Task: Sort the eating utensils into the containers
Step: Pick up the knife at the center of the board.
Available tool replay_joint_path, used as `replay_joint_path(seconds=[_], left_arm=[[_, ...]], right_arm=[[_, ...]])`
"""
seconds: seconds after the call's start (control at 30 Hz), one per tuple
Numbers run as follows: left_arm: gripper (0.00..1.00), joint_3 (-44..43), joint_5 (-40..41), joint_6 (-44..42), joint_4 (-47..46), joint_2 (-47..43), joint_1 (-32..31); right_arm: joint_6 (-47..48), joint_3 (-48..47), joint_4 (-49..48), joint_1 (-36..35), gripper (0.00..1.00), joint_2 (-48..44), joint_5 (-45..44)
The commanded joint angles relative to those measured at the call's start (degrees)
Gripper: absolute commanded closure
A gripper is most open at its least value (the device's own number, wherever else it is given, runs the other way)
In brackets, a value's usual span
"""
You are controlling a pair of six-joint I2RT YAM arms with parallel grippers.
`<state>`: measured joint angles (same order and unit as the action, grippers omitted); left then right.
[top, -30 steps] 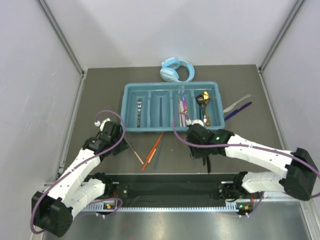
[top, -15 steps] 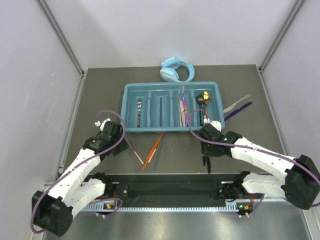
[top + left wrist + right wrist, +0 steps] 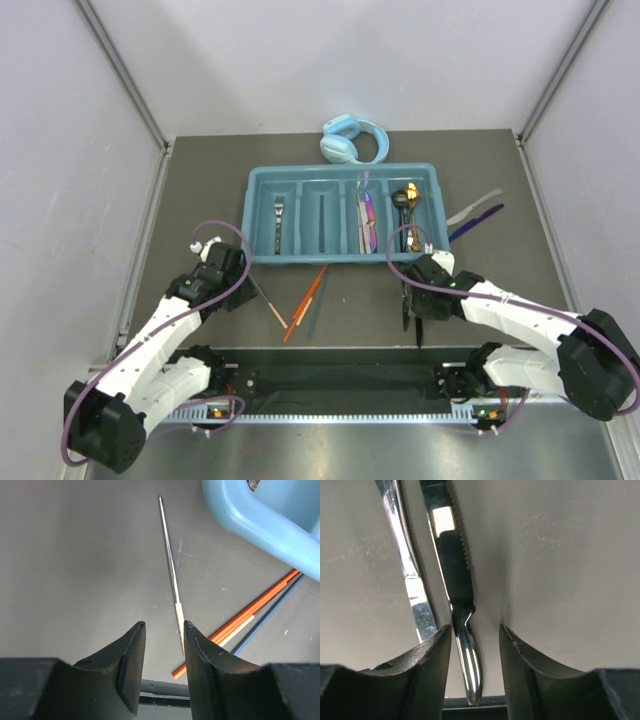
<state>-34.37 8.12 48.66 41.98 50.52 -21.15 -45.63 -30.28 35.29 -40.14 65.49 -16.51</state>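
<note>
now the right hand (image 3: 472,636) has left the tray (image 3: 300,260) and straddles the dark knife (image 3: 455,565), fingers apart.

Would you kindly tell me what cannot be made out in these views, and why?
- Right wrist view: the silver utensil beside the dark knife runs off the top edge, so its type is unclear; the knife's far end is cut off too.
- Left wrist view: the near end of the thin chopstick is hidden behind the left gripper.
- Top view: the slim pieces in the third compartment from the left of the tray are too small to count.
</note>
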Motion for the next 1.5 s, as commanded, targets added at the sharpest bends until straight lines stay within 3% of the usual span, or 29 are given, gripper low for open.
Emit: replay_joint_path(seconds=[0.0,0.13,0.17,0.33,0.5,0.77,1.03,1.47], left_arm=[[0.59,0.27,-0.56,-0.5,-1.72,0.19,0.14],[0.59,0.27,-0.65,-0.5,-1.9,-0.07,0.14],[0.59,0.27,-0.65,-0.59,-1.81,-0.07,0.05],[0.59,0.01,-0.56,-0.59,-1.81,-0.34,0.14],[0.58,0.0,-0.39,-0.68,-1.63,-0.42,0.05],[0.58,-0.17,-0.12,-0.76,-1.55,0.1,0.14],[0.58,-0.08,-0.12,-0.76,-1.63,0.1,0.14],[0.59,-0.08,-0.03,-0.68,-1.72,0.1,0.14]], right_arm=[[-1.92,0.93,-2.16,1.47,0.58,-0.99,-1.68],[-0.69,0.4,-2.68,1.47,0.66,1.3,-0.98],[-0.43,-0.21,-2.16,1.38,0.77,1.91,-1.06],[2.2,-1.44,-2.24,1.47,1.0,4.38,2.01],[6.07,-2.06,-4.26,-0.01,1.0,4.91,10.35],[1.6,-8.38,5.05,-3.98,1.0,-3.16,2.28],[2.3,-16.82,12.16,-5.03,1.0,-6.34,3.06],[3.17,-19.2,10.85,-7.67,1.0,-2.31,6.84]])
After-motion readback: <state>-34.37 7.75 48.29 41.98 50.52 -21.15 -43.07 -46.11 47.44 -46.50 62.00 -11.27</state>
